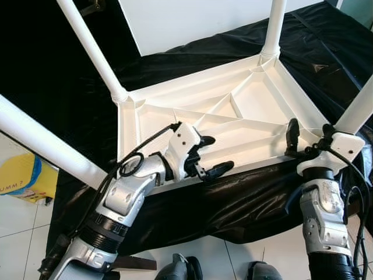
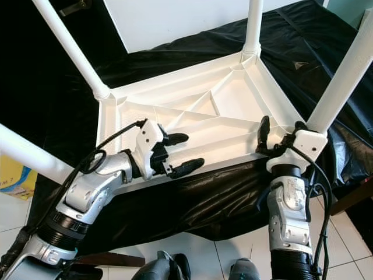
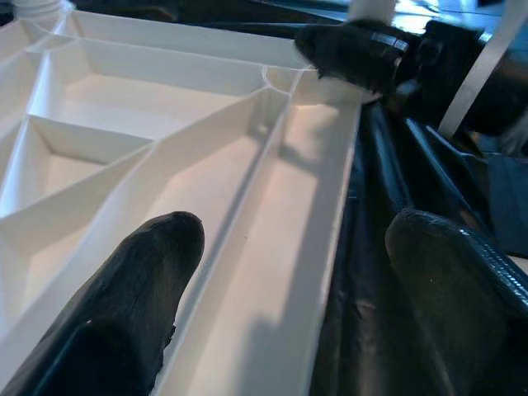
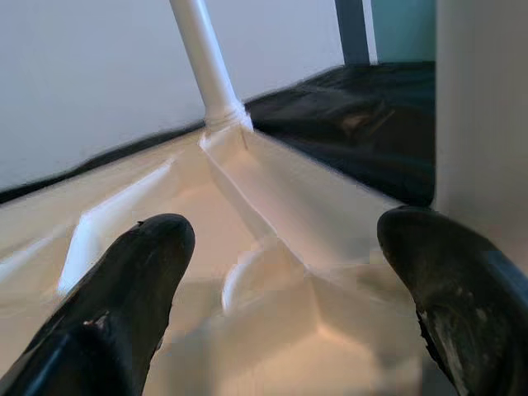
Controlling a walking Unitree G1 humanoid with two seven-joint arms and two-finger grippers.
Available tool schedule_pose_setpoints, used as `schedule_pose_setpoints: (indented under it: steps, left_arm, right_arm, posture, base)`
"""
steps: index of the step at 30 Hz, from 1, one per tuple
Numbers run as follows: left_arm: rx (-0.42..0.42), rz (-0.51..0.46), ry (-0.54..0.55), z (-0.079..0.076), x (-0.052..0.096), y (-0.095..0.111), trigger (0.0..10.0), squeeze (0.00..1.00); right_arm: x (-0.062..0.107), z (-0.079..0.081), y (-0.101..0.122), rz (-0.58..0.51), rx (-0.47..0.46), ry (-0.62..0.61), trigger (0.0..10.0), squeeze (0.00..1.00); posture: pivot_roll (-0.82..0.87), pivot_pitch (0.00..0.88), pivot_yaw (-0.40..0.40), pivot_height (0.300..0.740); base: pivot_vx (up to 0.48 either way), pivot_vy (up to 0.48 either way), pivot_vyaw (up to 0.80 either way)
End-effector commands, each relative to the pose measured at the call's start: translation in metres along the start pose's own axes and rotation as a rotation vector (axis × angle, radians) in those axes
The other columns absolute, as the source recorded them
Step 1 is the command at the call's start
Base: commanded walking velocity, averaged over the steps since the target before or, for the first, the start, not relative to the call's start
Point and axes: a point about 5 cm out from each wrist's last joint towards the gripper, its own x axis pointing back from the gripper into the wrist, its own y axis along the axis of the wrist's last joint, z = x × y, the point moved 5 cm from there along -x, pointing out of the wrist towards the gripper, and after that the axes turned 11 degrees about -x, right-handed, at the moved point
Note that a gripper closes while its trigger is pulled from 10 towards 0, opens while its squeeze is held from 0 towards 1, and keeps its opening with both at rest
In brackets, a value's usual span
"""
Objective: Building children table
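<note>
Nearest you, your left gripper (image 1: 211, 156) sits at the near edge of the upturned white table top (image 1: 245, 105). Its fingers are spread wide and straddle that near rim: one finger (image 3: 140, 289) is over the ribbed underside, the other hangs outside over the black sheet (image 1: 221, 204). Nothing is pinched between them.

Over on your right, the right gripper (image 1: 309, 137) is at the near right corner of the table top. It's spread too, one finger (image 1: 292, 135) standing up inside the rim, the other by the near right leg (image 1: 358, 111) that rises from that corner; whether it touches the leg, I can't tell.

The table top lies upside down on the black-draped surface, ribs facing up. The near left leg (image 1: 41, 146) slants out past your left arm. Farther back, the far left leg (image 1: 93, 52) and the far right leg (image 1: 274, 26) stand in their corner sockets. Down on the tiled floor at your left sits a yellow bag (image 1: 26, 178).
</note>
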Motion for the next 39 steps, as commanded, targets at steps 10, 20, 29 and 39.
schedule_pose_setpoints:
  steps: [10,20,29,39]
  left_arm:
    - [0.095,0.033,-0.052,-0.03,0.011,-0.012,10.0,0.0]
    - [0.056,0.186,0.088,-0.01,0.013,-0.05,10.0,0.0]
    - [0.035,0.302,0.218,0.012,0.007,-0.067,10.0,0.0]
    - [-0.013,0.394,0.454,0.052,0.003,-0.078,10.0,0.0]
  right_arm:
    - [0.021,0.037,-0.03,0.145,-0.02,0.189,10.0,0.0]
    - [0.019,0.033,-0.031,0.172,0.006,0.227,10.0,0.0]
    - [0.02,0.036,-0.021,0.15,0.001,0.233,10.0,0.0]
    - [0.015,0.035,-0.015,0.133,-0.003,0.231,10.0,0.0]
  posture:
    - [-0.09,0.166,0.178,0.74]
    - [-0.09,0.17,0.161,0.74]
    - [-0.1,0.175,0.163,0.74]
    - [-0.11,0.18,0.162,0.74]
  base:
    - [0.0,0.0,0.0]
    - [0.0,0.0,0.0]
    - [0.0,0.0,0.0]
    - [0.0,0.0,0.0]
